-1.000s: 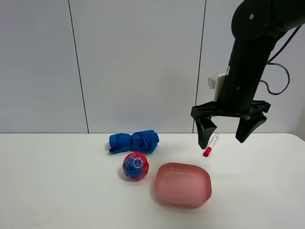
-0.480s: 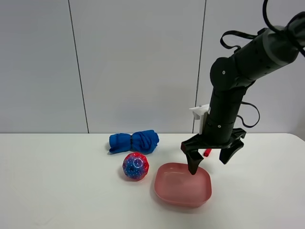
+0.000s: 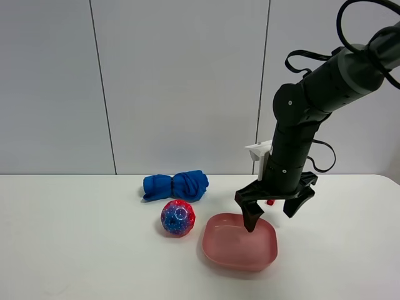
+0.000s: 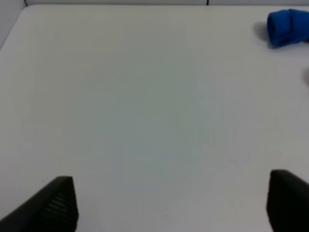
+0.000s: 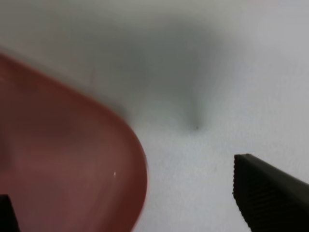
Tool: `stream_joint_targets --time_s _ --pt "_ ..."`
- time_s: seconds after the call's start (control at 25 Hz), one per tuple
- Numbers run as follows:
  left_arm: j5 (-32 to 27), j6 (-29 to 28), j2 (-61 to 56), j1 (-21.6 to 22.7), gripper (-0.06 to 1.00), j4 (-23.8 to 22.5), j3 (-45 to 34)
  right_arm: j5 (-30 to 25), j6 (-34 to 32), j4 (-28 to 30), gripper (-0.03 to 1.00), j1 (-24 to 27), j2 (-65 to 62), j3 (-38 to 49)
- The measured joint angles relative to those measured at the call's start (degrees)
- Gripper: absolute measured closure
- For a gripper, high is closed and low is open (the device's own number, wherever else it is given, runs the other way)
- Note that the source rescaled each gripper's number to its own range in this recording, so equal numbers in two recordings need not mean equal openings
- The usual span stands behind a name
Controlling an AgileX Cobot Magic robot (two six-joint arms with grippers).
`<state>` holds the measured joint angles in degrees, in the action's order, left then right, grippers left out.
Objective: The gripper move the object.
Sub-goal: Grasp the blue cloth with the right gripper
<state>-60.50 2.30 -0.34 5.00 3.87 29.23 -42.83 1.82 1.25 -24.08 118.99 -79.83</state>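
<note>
A pink bowl [image 3: 239,245] sits on the white table at front centre. My right gripper [image 3: 270,215] is open and low over the bowl's back right rim, one fingertip [image 3: 250,220] inside the bowl and the other [image 3: 290,208] outside it. In the right wrist view the bowl's rim [image 5: 137,159] lies between the open fingers [image 5: 270,193]. A red-capped marker [image 3: 270,202] is mostly hidden behind the gripper. My left gripper [image 4: 171,205] is open and empty over bare table.
A red and blue ball [image 3: 178,217] lies left of the bowl. A rolled blue cloth [image 3: 175,185] lies behind the ball and shows in the left wrist view [image 4: 288,27]. The white table [image 3: 75,237] ends at a grey wall.
My right arm has come down from above the marker and moved left and forward to the bowl's back rim. The jaws stayed open. The other things have not moved.
</note>
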Motion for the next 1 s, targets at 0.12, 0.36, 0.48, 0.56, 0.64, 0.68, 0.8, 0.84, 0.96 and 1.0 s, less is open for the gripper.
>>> stream_joint_targets --time_s 0.12,0.36,0.48,0.56,0.64,0.68,0.8,0.84,0.96,1.0 --pt "0.0 0.0 0.0 0.0 -0.06 0.0 0.0 0.0 1.8 -0.2 0.01 0.1 0.0 0.0" --pt "0.0 0.0 0.0 0.0 -0.06 0.0 0.0 0.6 3.3 -4.7 0.01 0.2 0.0 -0.5" --pt "0.0 0.0 0.0 0.0 -0.06 0.0 0.0 -0.4 5.6 -6.5 0.01 -0.3 0.0 -2.2" --pt "0.0 0.0 0.0 0.0 -0.06 0.0 0.0 -1.5 7.5 -7.3 0.01 -1.3 0.0 -5.3" --pt "0.0 0.0 0.0 0.0 -0.06 0.0 0.0 -2.5 8.0 -7.5 0.01 -2.7 0.0 -8.9" --pt "0.0 0.0 0.0 0.0 -0.06 0.0 0.0 -3.0 8.3 -7.5 0.01 -3.3 0.0 -11.0" --pt "0.0 0.0 0.0 0.0 -0.06 0.0 0.0 -3.5 8.9 -7.5 0.01 -4.9 0.0 -16.7" --pt "0.0 0.0 0.0 0.0 -0.06 0.0 0.0 -3.5 9.2 -7.5 0.01 -5.2 0.1 -18.7" --pt "0.0 0.0 0.0 0.0 -0.06 0.0 0.0 -3.6 10.2 -6.8 -0.01 -5.9 1.5 -24.9" --pt "0.0 0.0 0.0 0.0 -0.06 0.0 0.0 -3.8 10.5 -6.2 -0.02 -6.1 2.5 -27.3"
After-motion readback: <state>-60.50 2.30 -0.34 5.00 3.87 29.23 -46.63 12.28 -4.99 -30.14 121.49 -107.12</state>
